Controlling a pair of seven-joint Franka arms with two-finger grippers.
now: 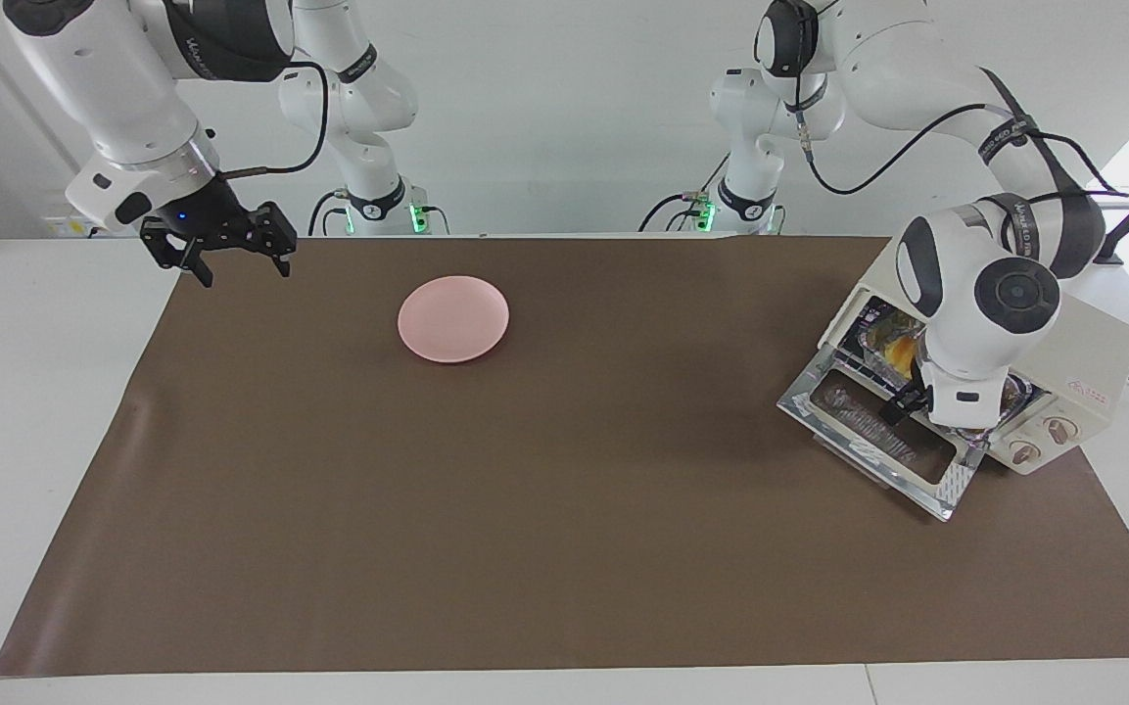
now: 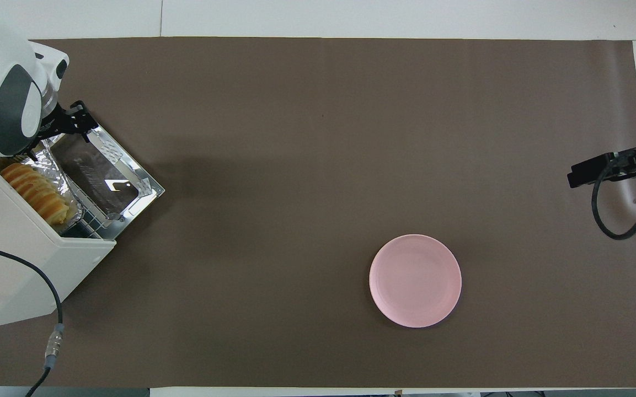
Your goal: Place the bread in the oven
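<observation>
The bread (image 2: 33,189) lies inside the oven (image 2: 14,259) on a crinkled foil tray (image 2: 57,168), its golden end showing through the opening (image 1: 902,350). The cream-white oven (image 1: 1083,352) stands at the left arm's end of the table with its glass door (image 1: 877,441) dropped flat. My left gripper (image 1: 904,403) hangs open just over that door (image 2: 109,177), outside the oven mouth and clear of the bread. My right gripper (image 1: 243,270) waits open above the mat's edge at the right arm's end.
A pink plate (image 1: 453,318) sits bare on the brown mat (image 1: 525,490), nearer to the robots and toward the right arm's end. The oven's black cable (image 2: 47,298) trails off beside the oven. The left arm's wrist covers part of the oven's mouth.
</observation>
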